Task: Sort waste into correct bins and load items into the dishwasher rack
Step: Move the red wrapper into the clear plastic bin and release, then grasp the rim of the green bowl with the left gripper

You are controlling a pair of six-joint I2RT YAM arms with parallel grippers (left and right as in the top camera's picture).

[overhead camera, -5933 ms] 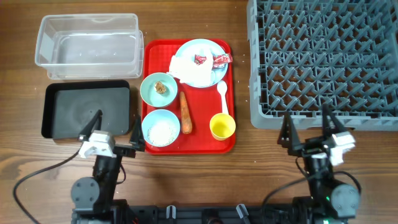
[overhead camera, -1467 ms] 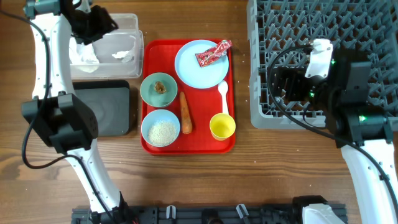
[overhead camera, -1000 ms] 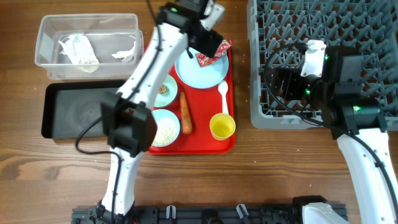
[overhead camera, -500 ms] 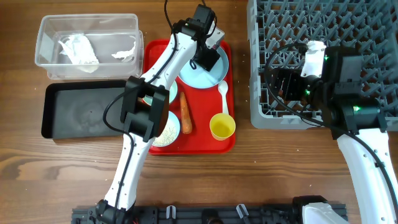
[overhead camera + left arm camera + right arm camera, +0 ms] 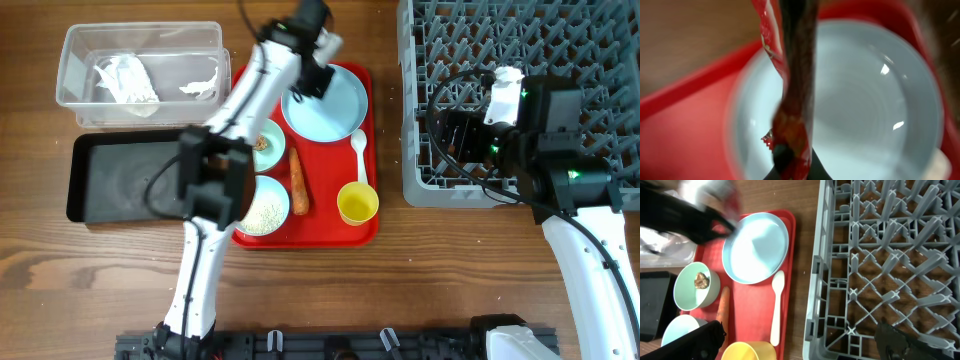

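Observation:
My left gripper [image 5: 311,78] hovers over the pale blue plate [image 5: 335,105] and is shut on a red snack wrapper [image 5: 790,137], which hangs between the jaws above the plate [image 5: 865,100] in the left wrist view. The plate's face is bare. My right gripper [image 5: 797,345] stands open over the front left corner of the grey dishwasher rack [image 5: 530,90], holding nothing. On the red tray [image 5: 245,80] lie a white spoon [image 5: 358,150], a carrot [image 5: 298,182] and a yellow cup [image 5: 357,203].
The clear tub [image 5: 75,60] at the back left holds a crumpled napkin [image 5: 125,80]. The black tray [image 5: 110,180] sits in front of it. Two bowls stand on the red tray, one with a brown scrap [image 5: 264,143], one with rice [image 5: 262,208].
The left jaws have shut on the red wrapper at the plate's far edge and raised it off the plate, drifting slightly left. The right arm has moved in over the rack.

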